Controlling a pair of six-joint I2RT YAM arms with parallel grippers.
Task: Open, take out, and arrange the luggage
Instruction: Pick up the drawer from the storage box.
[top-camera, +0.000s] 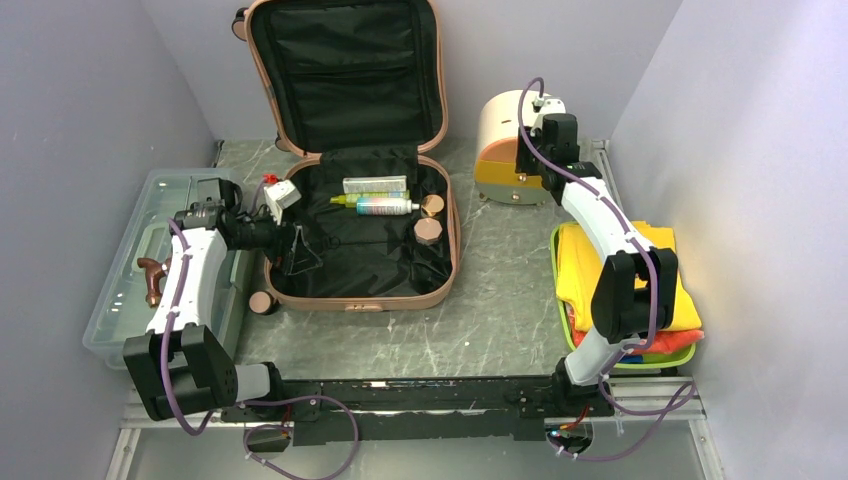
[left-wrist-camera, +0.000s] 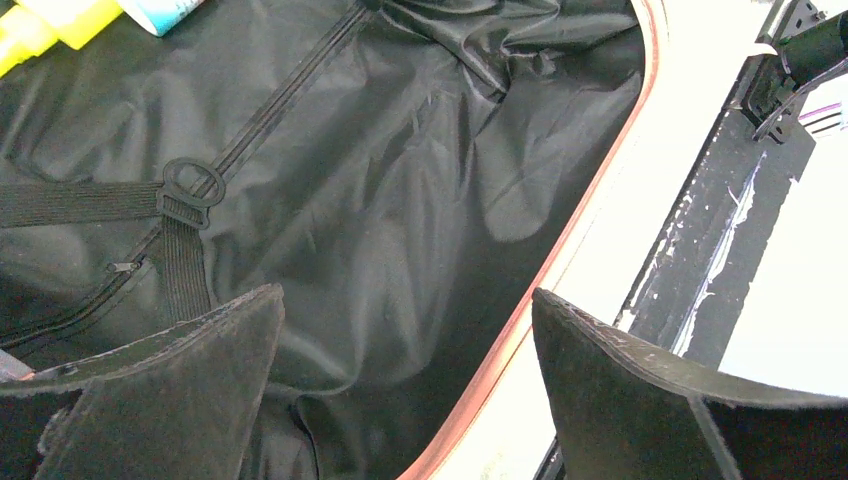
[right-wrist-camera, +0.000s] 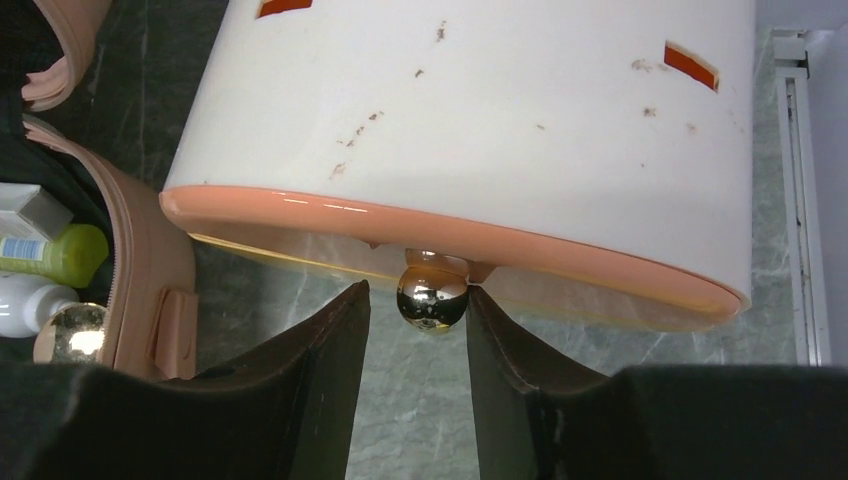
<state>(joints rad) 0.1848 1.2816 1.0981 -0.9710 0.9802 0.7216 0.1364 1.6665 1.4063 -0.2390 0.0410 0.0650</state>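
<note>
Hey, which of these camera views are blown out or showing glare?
Left wrist: the table past the luggage is blown out to white, and the lining has a soft sheen. Right wrist: the gold knob carries mirror highlights, the rest is well exposed. Top view: even light, soft shadows.

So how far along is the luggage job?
Done: luggage is open, lid up. In hand: right fingers flank the gold knob on the round case; left fingers spread wide over the lining. Left: tubes, white box and caps sit inside, to be taken out and arranged.
</note>
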